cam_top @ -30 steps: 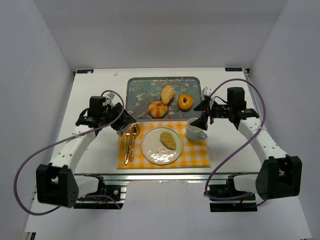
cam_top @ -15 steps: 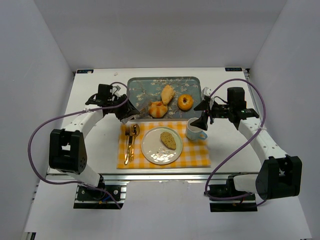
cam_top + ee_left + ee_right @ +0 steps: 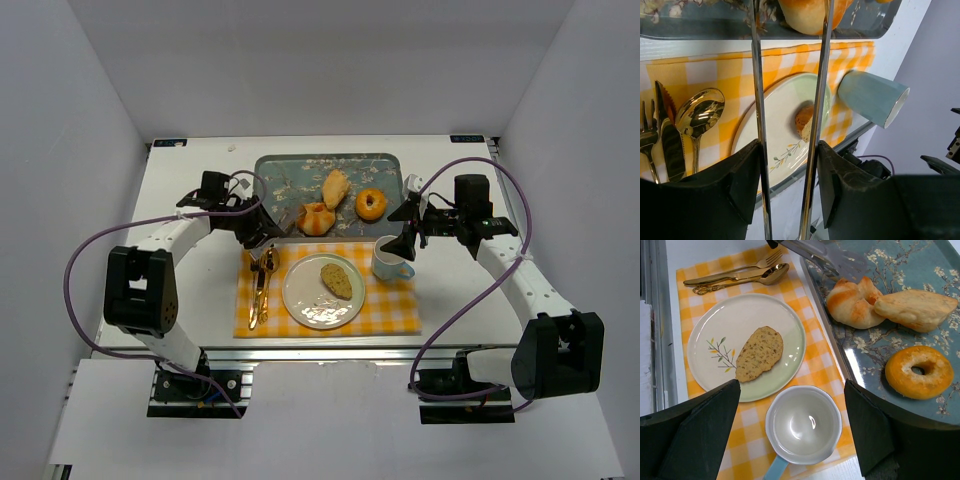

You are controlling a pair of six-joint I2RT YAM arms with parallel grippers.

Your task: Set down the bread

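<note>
My left gripper (image 3: 252,222) is shut on metal tongs (image 3: 281,223), both arms pressed between its fingers (image 3: 747,175). The tong tips reach onto the blue floral tray (image 3: 270,180) and flank a croissant-shaped bread (image 3: 316,218), which also shows in the left wrist view (image 3: 807,12). A long bread (image 3: 336,187) and a ring-shaped bread (image 3: 371,204) lie on the same tray. A flat seeded bread (image 3: 336,281) lies on the white plate (image 3: 305,300). My right gripper (image 3: 408,235) is open and empty above the blue cup (image 3: 802,425).
A gold fork, knife and spoon (image 3: 260,285) lie on the yellow checked placemat (image 3: 390,305) left of the plate. The cup (image 3: 390,262) stands right of the plate. Grey walls stand on three sides of the white table.
My left arm has swung toward the tray with the tongs, and their tips now sit at the croissant-shaped bread. The right arm has not moved.
</note>
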